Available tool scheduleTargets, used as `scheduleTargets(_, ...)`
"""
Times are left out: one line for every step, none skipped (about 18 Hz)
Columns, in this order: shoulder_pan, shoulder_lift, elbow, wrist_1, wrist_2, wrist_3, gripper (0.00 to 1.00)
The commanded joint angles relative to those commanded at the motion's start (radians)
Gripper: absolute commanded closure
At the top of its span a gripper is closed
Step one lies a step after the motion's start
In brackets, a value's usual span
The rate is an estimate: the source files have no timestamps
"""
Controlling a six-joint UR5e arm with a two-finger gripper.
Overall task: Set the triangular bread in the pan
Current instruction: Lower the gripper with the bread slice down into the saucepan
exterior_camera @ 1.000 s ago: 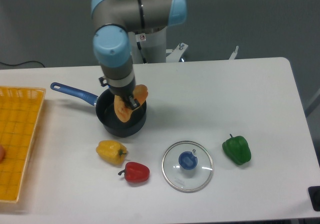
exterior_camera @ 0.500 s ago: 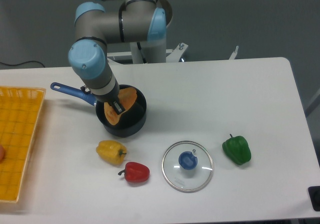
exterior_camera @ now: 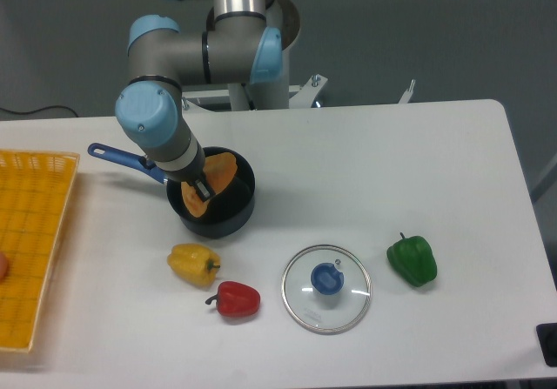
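Triangular bread, a flat orange-tan wedge, hangs tilted on edge over the open mouth of the pan, pinched in the gripper. Only one view is given, a fixed camera looking down across a white table toward the arm.

In that view the fingers are drawn in narrow on the bread. The wedge shows on both sides of them: a larger lobe up and to the right, a smaller one down and to the left. Its long axis therefore runs diagonally, upper right to lower left, with the lower end dipping toward the pan's inside. Whether that end touches the pan floor or wall cannot be made out.

The pan is a small dark saucepan, its blue handle pointing left and away from the camera. The arm's grey and blue wrist hides part of the far-left rim.

In front of the pan lie a yellow pepper and a red pepper. A round glass lid with a blue knob sits to their right, and a green pepper lies further right. A yellow basket is at the left edge.

Judging from this pose, the bread seems ready for release. The risk is its slant: let go while on edge, it could lean against the rim, or tip over the near-left side rather than settle flat. The fingers could also nudge the light pan on lifting out.
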Motion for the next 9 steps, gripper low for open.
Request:
scheduleTargets(0.000,-0.002,0.000,0.002,0.000,0.000,0.96)
scheduleTargets(0.000,-0.002,-0.002,0.002,0.000,0.000,0.96)
scheduleTargets(-0.002,-0.002,-0.002,0.002,0.000,0.000,0.96)
scheduleTargets(-0.005,-0.002,-0.002,0.003,0.000,-0.002,0.96)
scheduleTargets(-0.006,-0.003,-0.002,0.003,0.000,-0.003,0.96)
scheduleTargets(-0.006,-0.005,-0.002,0.003,0.000,-0.003,0.96)
scheduleTargets(-0.006,-0.006,-0.002,0.005,0.000,-0.003,0.96)
scheduleTargets(-0.008,-0.008,-0.003,0.012,0.002,-0.003,0.96)
scheduleTargets(-0.009,-0.008,-0.002,0.017,0.002,-0.003,0.96)
